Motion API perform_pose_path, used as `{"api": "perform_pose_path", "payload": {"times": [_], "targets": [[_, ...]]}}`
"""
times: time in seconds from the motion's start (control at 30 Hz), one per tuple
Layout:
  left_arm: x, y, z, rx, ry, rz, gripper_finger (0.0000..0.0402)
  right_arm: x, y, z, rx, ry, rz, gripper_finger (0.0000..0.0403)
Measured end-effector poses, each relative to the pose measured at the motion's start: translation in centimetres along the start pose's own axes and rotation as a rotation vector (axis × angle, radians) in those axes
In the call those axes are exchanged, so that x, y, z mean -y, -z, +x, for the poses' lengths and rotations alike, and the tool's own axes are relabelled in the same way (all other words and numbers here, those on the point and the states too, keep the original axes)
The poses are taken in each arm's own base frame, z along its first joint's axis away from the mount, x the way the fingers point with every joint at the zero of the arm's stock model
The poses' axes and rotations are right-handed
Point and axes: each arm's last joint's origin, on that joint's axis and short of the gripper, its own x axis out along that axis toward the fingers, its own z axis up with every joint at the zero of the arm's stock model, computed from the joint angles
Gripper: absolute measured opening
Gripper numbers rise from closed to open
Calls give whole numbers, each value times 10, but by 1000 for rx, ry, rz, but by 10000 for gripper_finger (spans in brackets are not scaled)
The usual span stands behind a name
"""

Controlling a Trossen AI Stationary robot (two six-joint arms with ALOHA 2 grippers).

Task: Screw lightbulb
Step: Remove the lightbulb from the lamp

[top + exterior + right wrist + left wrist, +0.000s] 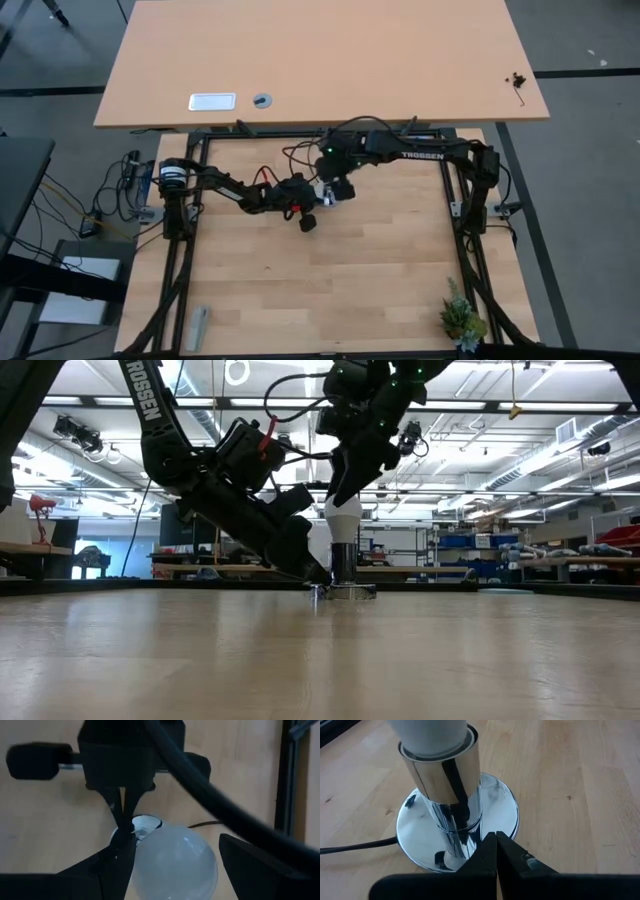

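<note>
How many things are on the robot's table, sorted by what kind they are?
Lightbulb: 1
Shiny socket base with black cord: 1
Small green plant: 1
Grey flat bar: 1
Pale flat thing: 1
Total: 5

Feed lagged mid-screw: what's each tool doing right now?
Left tool: shut, empty, tips pressed on the chrome socket base.
Right tool: open around the lightbulb; whether the fingers touch it cannot be told.
</note>
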Motion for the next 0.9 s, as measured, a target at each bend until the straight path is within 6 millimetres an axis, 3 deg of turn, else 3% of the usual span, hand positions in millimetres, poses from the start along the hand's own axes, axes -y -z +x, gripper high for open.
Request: {"api": "perform_pose_path", "payload": {"times": [0.1, 0.23, 0.43, 0.7, 0.9], "targets": [[0, 0, 0, 0, -1, 0, 1, -1, -7, -6, 21, 15, 62, 291], [0, 0, 0, 0, -1, 1, 1, -3, -19, -18, 24, 85, 297, 291], [0, 0, 0, 0, 0, 1, 1, -12, -17, -20, -51, 134, 613, 291], [0, 0, 0, -1, 1, 0, 1, -12, -13, -7, -102, 209, 654, 291], [0, 0, 0, -1, 0, 1, 1, -9, -9, 4, -124, 170, 678, 291]]}}
